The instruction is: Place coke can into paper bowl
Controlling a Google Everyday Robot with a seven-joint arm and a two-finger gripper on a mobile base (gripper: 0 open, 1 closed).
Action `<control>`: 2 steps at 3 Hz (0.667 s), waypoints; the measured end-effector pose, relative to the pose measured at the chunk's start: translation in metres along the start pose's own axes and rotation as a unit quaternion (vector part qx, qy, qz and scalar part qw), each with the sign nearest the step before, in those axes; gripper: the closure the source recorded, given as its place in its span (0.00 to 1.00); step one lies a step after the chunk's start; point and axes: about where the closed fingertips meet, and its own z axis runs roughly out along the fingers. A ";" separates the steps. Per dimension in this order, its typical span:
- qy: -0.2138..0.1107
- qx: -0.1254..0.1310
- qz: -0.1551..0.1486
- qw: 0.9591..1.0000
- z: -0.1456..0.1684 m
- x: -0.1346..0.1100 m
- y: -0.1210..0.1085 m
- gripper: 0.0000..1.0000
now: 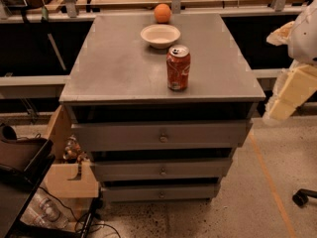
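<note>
Clearly the step in hand is the reach and grasp, since the coke can (178,67) stands upright and untouched on the grey worktop (119,63), near its front edge and a little right of centre. The paper bowl (160,35) sits behind the can, further from the camera and slightly to the left, close to it but not touching. An orange ball (162,13) lies just beyond the bowl at the back edge.

The tool (287,98) hangs at the right edge of the camera view. It is off the worktop, beyond its right front corner, and higher than its surface. It is spread wide open, and it carries nothing that I can see.

The can is well apart from the tool, lower down and to the left of it, with the corner of the worktop between them. To do this step well, I judge the tool should stay above that corner first and then come in toward the can from the right or from above. It should close around the middle of the can's body rather than its silver top. A tall, narrow can tips easily if nudged low or off-centre, and a push toward the back would knock it into the bowl's rim. The approach should therefore be square and slow, keeping well away from the ball.
</note>
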 end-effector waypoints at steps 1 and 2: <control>-0.114 0.032 0.010 0.993 0.014 -0.023 -0.038 0.00; -0.227 0.060 0.018 0.972 0.032 -0.047 -0.069 0.00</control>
